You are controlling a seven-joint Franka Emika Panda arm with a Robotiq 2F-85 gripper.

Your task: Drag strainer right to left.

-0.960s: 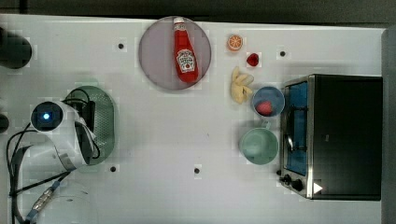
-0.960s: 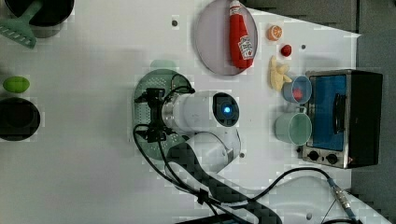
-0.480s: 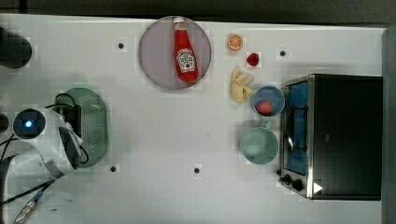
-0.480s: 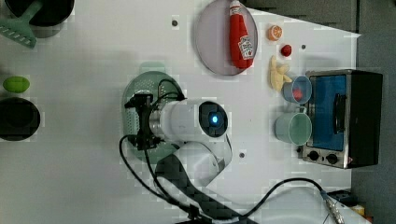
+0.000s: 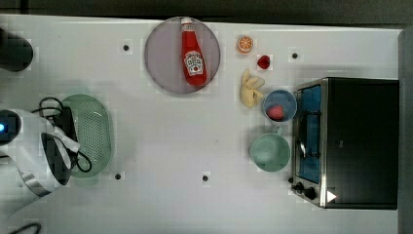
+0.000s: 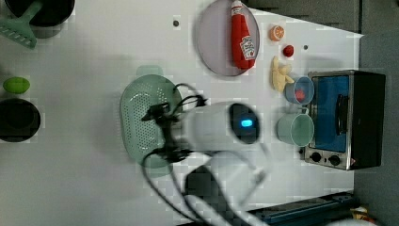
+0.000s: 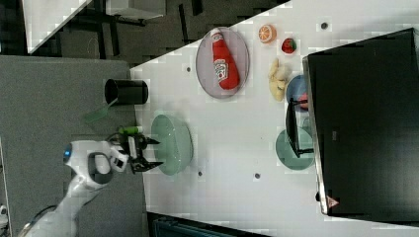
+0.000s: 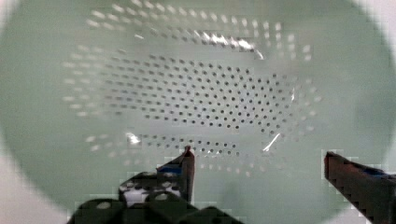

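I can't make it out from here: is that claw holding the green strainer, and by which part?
No, nothing is held. The gripper is open above the strainer, its fingers apart with nothing between them.

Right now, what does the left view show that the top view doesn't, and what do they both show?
Left view alone: a lime-green object, a green brush-like tool and a dark round container on the left view's left side.
Top view alone: nothing distinct of its own that I can make out.
Both: the strainer with the arm over part of it, the ketchup bottle on the plate, the cup and the toaster oven.
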